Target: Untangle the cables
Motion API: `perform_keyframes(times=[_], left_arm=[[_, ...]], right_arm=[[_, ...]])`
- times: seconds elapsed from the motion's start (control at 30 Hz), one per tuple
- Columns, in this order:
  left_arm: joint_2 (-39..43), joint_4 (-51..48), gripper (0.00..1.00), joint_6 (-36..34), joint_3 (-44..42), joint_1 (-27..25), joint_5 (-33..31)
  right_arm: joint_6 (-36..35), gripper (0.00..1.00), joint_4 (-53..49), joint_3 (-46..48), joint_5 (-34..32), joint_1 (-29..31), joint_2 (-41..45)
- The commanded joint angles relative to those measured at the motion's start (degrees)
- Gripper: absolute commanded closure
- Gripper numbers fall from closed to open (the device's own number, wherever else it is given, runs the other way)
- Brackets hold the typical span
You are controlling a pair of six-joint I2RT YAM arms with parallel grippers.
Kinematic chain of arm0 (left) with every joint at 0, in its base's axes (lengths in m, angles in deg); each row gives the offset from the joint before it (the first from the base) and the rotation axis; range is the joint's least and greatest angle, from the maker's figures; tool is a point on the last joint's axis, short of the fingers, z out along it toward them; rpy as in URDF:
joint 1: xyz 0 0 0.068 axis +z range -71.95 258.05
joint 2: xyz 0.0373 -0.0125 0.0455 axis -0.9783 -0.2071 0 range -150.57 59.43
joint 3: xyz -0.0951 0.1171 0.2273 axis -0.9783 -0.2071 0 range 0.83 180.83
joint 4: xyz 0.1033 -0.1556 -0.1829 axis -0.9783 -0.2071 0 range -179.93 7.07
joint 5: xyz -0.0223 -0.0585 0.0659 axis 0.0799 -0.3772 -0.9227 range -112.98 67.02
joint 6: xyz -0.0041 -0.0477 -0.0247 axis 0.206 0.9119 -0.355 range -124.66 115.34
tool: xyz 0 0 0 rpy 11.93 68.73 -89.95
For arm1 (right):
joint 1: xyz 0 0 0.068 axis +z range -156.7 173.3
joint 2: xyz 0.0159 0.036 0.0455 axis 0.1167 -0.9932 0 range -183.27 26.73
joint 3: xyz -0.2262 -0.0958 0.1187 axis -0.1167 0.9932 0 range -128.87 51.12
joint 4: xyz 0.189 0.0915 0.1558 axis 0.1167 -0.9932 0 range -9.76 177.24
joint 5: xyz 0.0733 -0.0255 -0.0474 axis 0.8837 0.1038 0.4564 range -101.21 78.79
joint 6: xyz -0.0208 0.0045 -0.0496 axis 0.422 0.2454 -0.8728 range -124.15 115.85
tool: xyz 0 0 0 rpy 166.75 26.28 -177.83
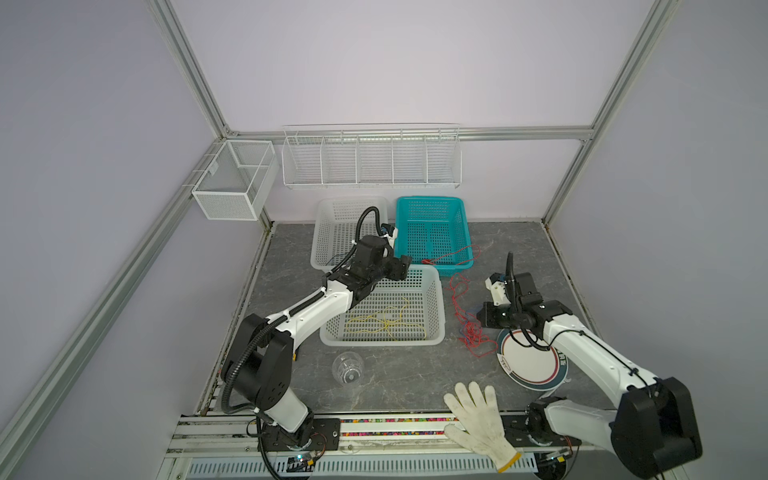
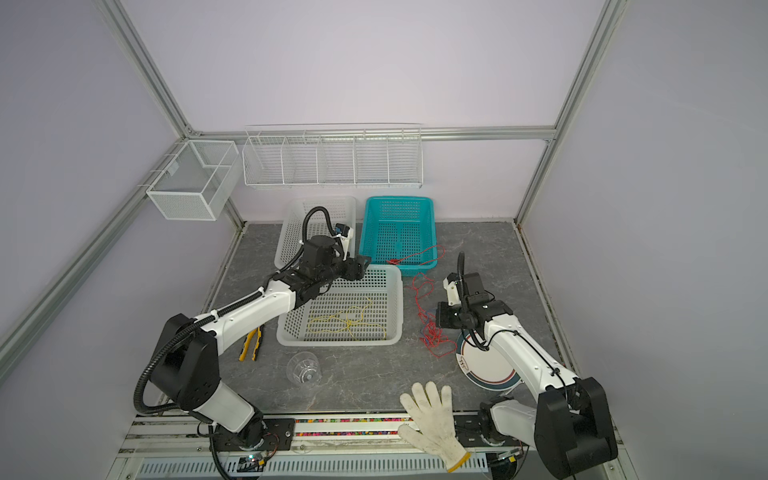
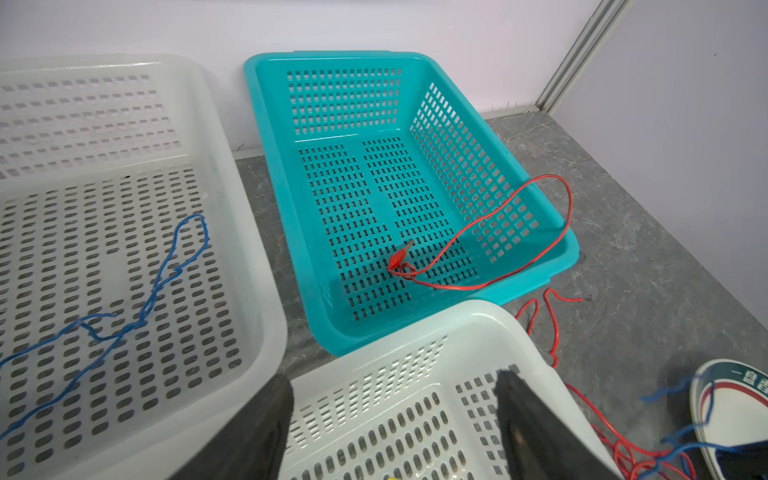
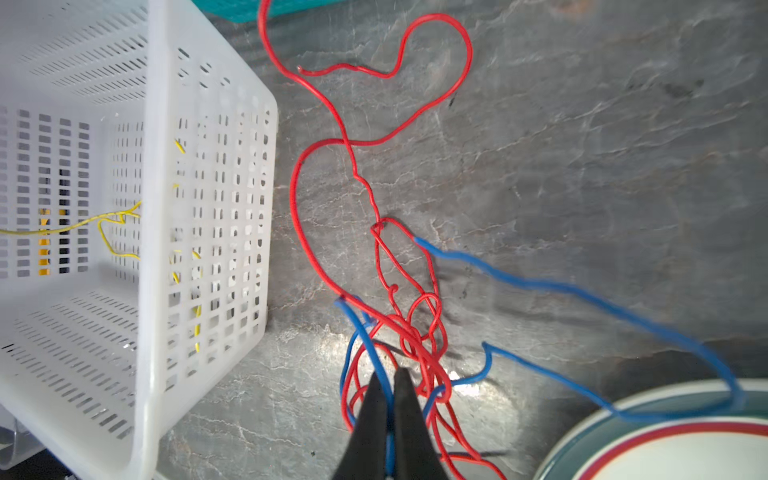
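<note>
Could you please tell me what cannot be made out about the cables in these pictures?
Blue cable in the far white basket: the left wrist view's edge cuts off its end; the left arm largely covers it in both top views.
Red-and-blue tangle: too small in both top views to trace crossings.
Blue strand clamped in the right gripper: in the right wrist view, the fingers hide where it continues.

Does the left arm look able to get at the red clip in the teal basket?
Probably yes. The left gripper hangs open above the rim of the near white basket, facing the red clip on the floor of the teal basket; nothing stands between them.
</note>
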Motion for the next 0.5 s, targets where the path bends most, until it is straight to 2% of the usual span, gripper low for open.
perform_keyframes(times=[0.0, 0.13, 0.47], left_arm=[[1.55, 1.26, 0.23, -0.49, 0.01, -0.91, 2.41], [2.09, 1.92, 0.23, -2.05, 0.05, -2.55, 4.27], [1.37, 1.36, 0.22, -12.24, 1.68, -11.51, 9.18]], right_arm=[[-3.60, 0.93, -2.23, -3.98, -1.70, 0.24, 4.27], [-4.77, 0.93, -3.59, -7.73, -0.42, 0.25, 7.17], [-4.34, 0.93, -3.98, -10.47, 2.72, 0.20, 7.71]])
